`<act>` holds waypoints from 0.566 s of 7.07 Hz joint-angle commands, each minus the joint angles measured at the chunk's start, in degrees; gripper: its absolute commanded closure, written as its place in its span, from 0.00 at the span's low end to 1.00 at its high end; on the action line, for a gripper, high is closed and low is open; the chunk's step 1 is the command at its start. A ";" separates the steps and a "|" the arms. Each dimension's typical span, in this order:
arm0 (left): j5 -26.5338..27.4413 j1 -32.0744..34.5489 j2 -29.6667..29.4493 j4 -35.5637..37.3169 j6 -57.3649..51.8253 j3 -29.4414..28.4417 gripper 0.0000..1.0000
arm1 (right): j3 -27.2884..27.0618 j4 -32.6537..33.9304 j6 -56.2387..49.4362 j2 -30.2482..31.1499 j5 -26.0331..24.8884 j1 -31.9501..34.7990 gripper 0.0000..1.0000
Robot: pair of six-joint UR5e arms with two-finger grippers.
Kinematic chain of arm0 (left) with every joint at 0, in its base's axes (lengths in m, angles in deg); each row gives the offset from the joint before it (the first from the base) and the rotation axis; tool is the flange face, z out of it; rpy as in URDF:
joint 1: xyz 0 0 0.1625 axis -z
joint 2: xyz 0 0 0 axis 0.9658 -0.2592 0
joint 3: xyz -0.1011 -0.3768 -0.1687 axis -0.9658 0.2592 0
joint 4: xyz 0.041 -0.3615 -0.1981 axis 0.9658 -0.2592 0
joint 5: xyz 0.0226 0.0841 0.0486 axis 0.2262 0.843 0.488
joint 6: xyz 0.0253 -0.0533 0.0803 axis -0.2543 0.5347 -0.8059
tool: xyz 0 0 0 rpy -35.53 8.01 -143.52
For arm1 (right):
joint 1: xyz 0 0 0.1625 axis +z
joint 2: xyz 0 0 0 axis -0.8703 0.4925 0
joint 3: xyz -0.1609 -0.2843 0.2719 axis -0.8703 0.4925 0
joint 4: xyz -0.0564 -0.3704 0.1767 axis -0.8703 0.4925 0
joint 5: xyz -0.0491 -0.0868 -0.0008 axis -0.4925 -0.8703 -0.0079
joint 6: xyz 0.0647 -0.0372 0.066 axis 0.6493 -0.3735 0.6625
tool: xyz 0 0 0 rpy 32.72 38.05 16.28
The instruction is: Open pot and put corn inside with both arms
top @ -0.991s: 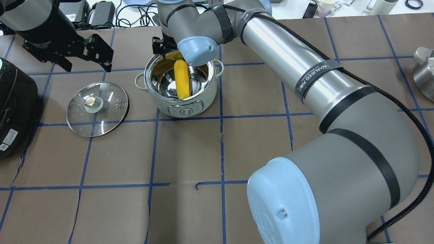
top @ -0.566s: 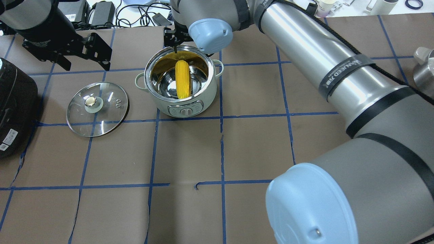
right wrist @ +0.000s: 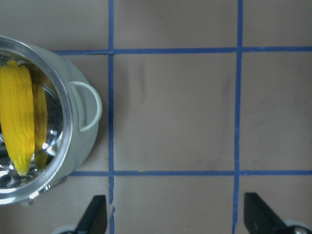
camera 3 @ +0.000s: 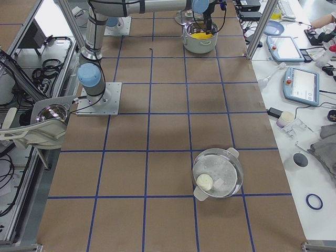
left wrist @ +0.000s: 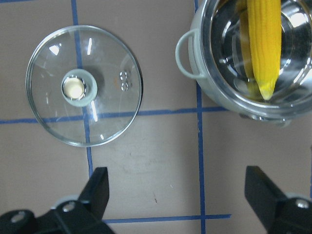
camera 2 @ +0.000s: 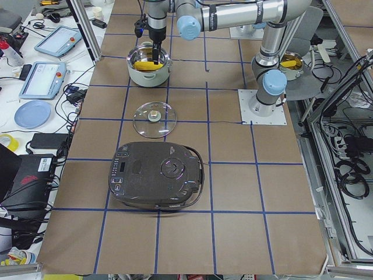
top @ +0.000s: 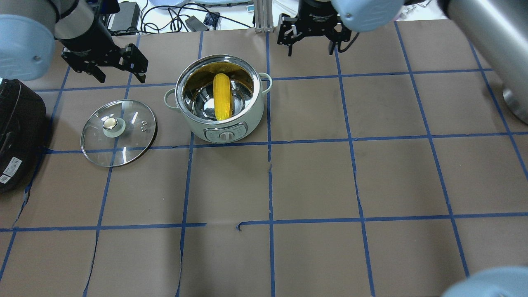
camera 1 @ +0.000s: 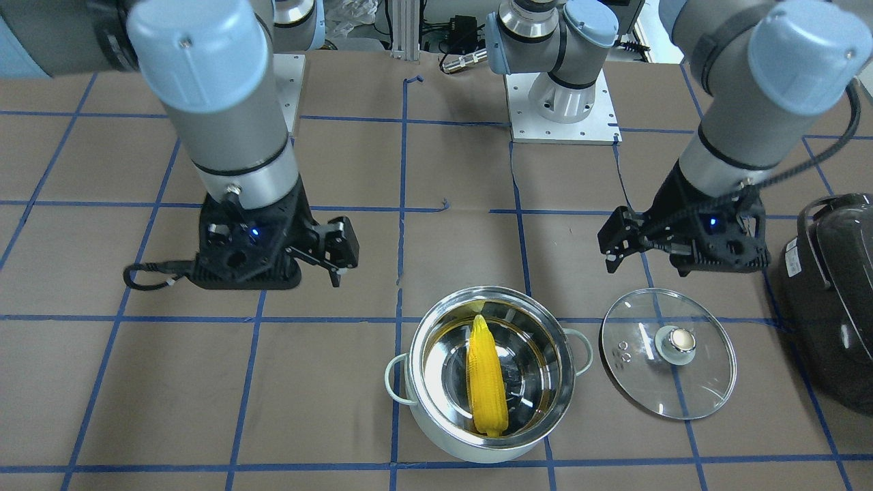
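The pot (top: pixel 251 117) stands open at the table's back middle. The yellow corn (top: pixel 222 97) lies inside it, leaning on the wall, and also shows in the front view (camera 1: pixel 487 375). The glass lid (top: pixel 128 144) lies flat on the table to the pot's left, knob up. My left gripper (top: pixel 119 74) hangs open and empty behind the lid; its wrist view shows the lid (left wrist: pixel 112 112) and the corn (left wrist: pixel 263 44) beyond the spread fingers. My right gripper (top: pixel 310 47) is open and empty, behind and to the right of the pot (right wrist: pixel 78 141).
A dark grey-black appliance (top: pixel 16 128) sits at the left table edge, close to the lid. A second steel pot (top: pixel 515 99) stands at the far right edge. Cables and adapters (top: pixel 165 16) lie past the back edge. Brown paper with blue tape lines covers the table.
My right gripper has lifted off the pot's far rim and moved right and back, leaving the corn in the pot. The left gripper has shifted slightly right. Lid and pot have not moved.
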 commanded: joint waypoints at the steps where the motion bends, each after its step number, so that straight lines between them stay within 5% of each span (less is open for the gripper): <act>1: 0.76 1.02 0.42 -2.32 5.34 0.25 0.00 | -5.92 -7.46 -2.63 10.77 -0.46 -1.39 0.00; 4: -1.96 4.46 9.73 -10.17 7.23 0.85 0.00 | -6.47 -7.93 -11.31 11.95 -0.55 -3.23 0.00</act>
